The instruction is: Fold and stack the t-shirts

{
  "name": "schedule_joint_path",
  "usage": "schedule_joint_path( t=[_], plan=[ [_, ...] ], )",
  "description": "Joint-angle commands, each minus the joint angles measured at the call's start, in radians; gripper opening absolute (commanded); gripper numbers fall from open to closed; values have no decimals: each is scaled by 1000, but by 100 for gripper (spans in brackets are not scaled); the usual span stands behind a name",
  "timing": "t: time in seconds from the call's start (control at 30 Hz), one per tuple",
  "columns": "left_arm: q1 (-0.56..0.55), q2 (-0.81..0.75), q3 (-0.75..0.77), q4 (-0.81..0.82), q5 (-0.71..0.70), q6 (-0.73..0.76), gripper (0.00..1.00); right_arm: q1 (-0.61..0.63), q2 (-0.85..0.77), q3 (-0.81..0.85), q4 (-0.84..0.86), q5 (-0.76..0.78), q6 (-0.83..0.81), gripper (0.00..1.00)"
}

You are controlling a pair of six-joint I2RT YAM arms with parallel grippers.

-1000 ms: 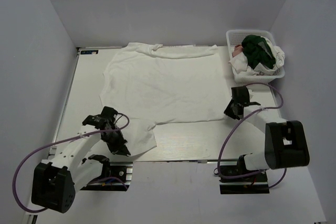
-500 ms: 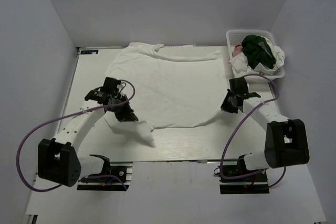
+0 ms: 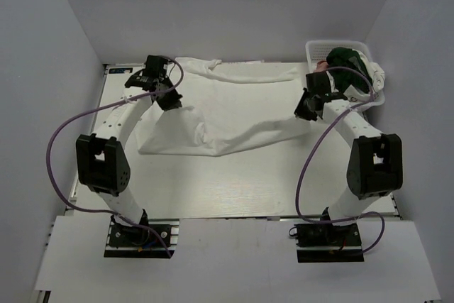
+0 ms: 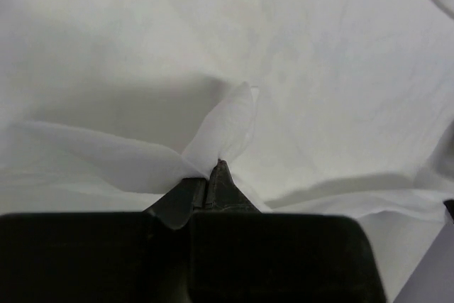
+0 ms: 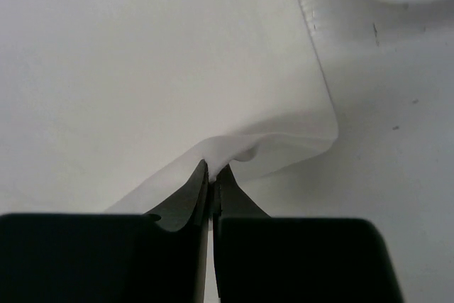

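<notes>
On the table (image 3: 234,189), seen from the camera above, a white t-shirt (image 3: 241,115) lies spread from left to right across the far half, its collar end at the left and a long side bunched along the far edge. Both arms reach out over it. The left gripper (image 3: 167,98) is near the far-left corner and the right gripper (image 3: 306,108) is towards the far-right, the left pinched onto the near sleeve and the right onto the near corner of the hem. The shirt's near side sags between them, and a doubled layer of cloth trails back to a soft crease on the near side. The shirt's long axis runs between the two grippers, and the collar lies at the shirt's left end. The left arm is clearly nearer to it, but the fold probably finishes with both moving forward together. At the far-right corner a white basket (image 3: 312,49) holds a heap of other shirts (image 3: 349,65), dark green on top. From the left wrist, the black jaws are pressed together on a small peak of white cloth, with more shirt spread out beyond them. From the right wrist, the jaws are likewise closed tight on a thin fold at the shirt's edge, with bare table to the right.
</notes>
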Motion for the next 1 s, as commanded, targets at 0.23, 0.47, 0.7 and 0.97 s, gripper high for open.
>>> schedule_joint_path(
  t=[0.23, 0.47, 0.7, 0.97],
  plan=[
    [56, 100, 143, 222, -179, 136, 0, -10, 183, 269, -116, 114, -14, 0],
    [74, 178, 143, 368, -137, 239, 0, -39, 267, 301, -156, 159, 10, 0],
    [93, 331, 248, 405, -153, 273, 15, -52, 355, 378, -149, 174, 24, 20],
    [122, 622, 585, 452, -21, 337, 100, -43, 390, 479, -138, 196, -25, 67]
  ],
)
